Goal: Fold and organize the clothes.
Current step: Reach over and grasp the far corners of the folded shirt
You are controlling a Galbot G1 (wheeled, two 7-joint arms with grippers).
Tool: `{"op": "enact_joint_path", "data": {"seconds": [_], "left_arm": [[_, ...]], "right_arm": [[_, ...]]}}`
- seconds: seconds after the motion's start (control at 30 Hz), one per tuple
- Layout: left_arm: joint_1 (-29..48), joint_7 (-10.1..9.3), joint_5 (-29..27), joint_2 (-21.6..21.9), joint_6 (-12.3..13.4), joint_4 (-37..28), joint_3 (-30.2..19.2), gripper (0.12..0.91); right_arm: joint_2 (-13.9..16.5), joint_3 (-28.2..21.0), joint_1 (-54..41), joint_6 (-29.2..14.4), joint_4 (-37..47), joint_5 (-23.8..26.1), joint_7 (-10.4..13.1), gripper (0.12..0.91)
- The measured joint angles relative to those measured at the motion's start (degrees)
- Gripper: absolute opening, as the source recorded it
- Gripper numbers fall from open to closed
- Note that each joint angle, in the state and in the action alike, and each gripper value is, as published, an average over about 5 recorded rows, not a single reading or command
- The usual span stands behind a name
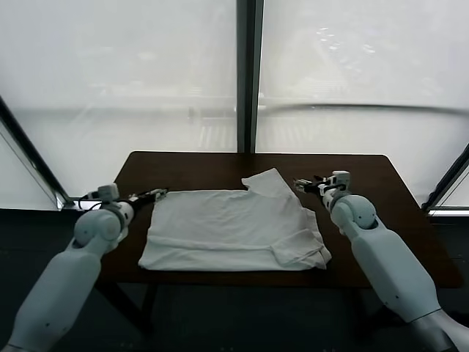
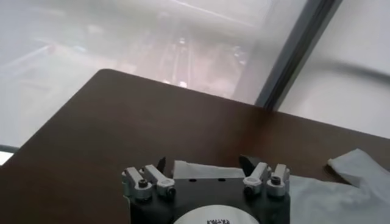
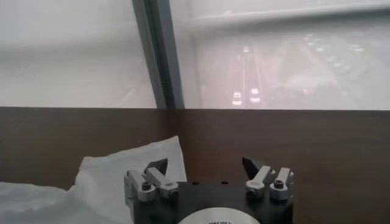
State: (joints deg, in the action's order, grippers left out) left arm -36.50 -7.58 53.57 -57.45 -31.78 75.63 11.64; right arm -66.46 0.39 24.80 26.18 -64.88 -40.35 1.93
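Pale grey-white cotton, one T-shirt (image 1: 234, 229), lies spread across the middle of one dark brown table (image 1: 366, 170) in the head view, plain side up, with a loose flap of cloth sticking up at its far right corner. Two grippers flank it. The left gripper (image 1: 155, 194) sits just at the shirt's far left corner, its jaws standing wide and holding nothing. The right gripper (image 1: 304, 184) sits just beside the raised flap, also wide open and empty. Bare wood runs along the far edge of the table and on the right side past the shirt; the near hem lies close to the table's front edge. One dark window post rises behind the table's middle

From the left wrist, the left gripper (image 2: 206, 164) shows two dark fingertips spread apart with the shirt's corner (image 2: 201, 170) lying between them, not pinched. Open tabletop stretches ahead to the rounded far corner

From the right wrist, the right gripper (image 3: 206, 165) is spread just as wide, one fingertip (image 3: 157, 165) over the crumpled flap (image 3: 122, 170), the other over bare wood. Clear wood reaches to the far edge
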Motion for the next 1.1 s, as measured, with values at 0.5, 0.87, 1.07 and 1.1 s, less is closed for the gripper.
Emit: {"op": "enact_joint_path", "data": {"seconds": [0.5,0.87,1.07,1.1], "left_arm": [[0.2,0.62,-2.8,-1.2,0.9,-2.7,-0.5,0.876],[0.2,1.52,-3.4,-1.1,1.3,-3.9,-0.5,0.798],[-0.5,1.63,-3.5,-1.0,1.2,-3.1,-0.4,0.724],[-0.6,1.63,-3.6,-1.0,1.2,-3.0,-0.4,0.71]], "right_arm": [[-2.7,-1.1,-1.9,-0.4,4.6,0.8,0.2,0.709],[-3.8,-0.9,-2.1,-0.8,7.5,1.6,0.0,0.617],[-3.8,-1.3,-2.1,-0.9,7.8,1.8,0.0,0.514],[-3.8,-1.4,-2.0,-0.9,7.8,1.9,0.0,0.48]]}}
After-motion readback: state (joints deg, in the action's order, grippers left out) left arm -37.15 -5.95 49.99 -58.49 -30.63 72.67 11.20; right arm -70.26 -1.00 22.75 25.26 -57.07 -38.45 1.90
